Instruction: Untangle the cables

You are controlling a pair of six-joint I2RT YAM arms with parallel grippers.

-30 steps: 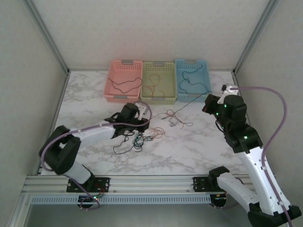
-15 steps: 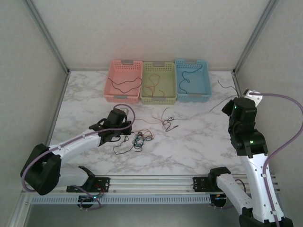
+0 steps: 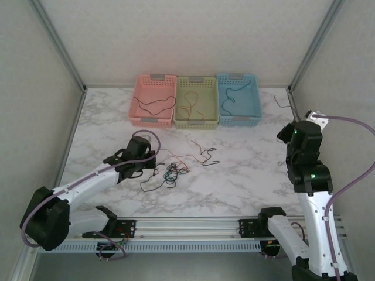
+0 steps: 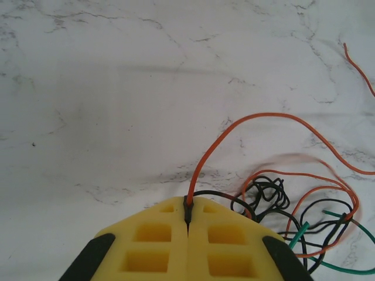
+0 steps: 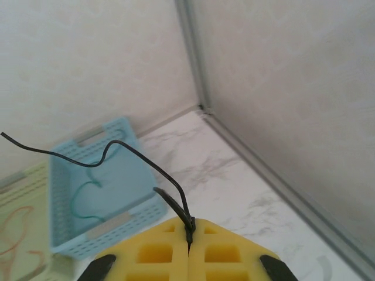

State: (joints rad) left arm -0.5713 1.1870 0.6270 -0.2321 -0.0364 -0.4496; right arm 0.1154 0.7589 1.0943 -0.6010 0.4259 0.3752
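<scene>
three baskets are sitting side by side at 12 o'clock on the marble tabletop (image 3: 252, 175): a pink basket (image 3: 153, 120), a green basket (image 3: 197, 122) and a blue basket (image 3: 239, 120), each holding a thin wire or two. the cables (image 3: 170, 173) are lying in a loose knot at about 7 o'clock from the tabletop's middle, well apart from the baskets, with a dark strand (image 3: 205, 155) trailing alone near the middle.

the left wrist view is showing the left pincer (image 4: 188, 219) pressed together on an orange cable (image 4: 234, 126), which is arching toward 3 o'clock past the black, orange and green tangle. the right wrist view is showing the right pincer (image 5: 189, 234) pinched together on a black cable (image 5: 135, 155), which is curling in the air toward 10 o'clock in front of the blue basket, with a corner post (image 5: 190, 52) rising at 12 o'clock. from above, that black cable is appearing as a faint squiggle at 2 o'clock.
</scene>
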